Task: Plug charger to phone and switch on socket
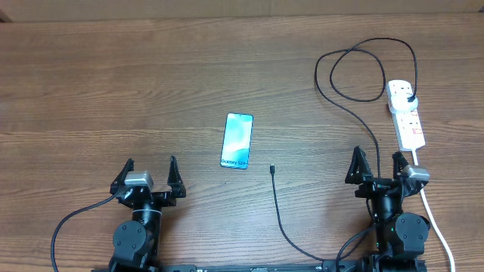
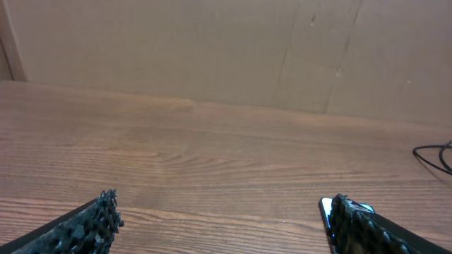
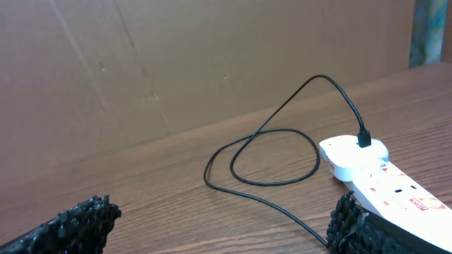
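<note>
Nothing started yet, both arms parked at the near edge. Left claw (image 1: pixel 151 165) is spread wide, empty. Right claw (image 1: pixel 376 157) is the same, fingers apart, nothing between 'em.

The phone (image 1: pixel 237 141) lies flat, screen up, ahead of the left claw and off to its right, not touching anything. The charger (image 1: pixel 278 204) tip sits between the two claws, nearer the phone, off to the left of the right claw. The socket (image 1: pixel 408 121) lies just ahead-right of the right claw. The charger's far end looks already plugged in at the strip's far end. Can't tell from here if the switch is on or off.

So step one, I reckon: pick up that tiny connector tip. It calls for a fine pinch low to the table, prob. the right claw reaching left, while the left claw steadies the phone. Then line the tip up w/ the phone's near edge. The port itself is too small to see.

In the way: the black cable runs close past the right claw's left finger, and it loops loose beyond the claw. The white cord (image 1: pixel 435 219) trails beside the right arm's base. Snag risk, imo.
</note>
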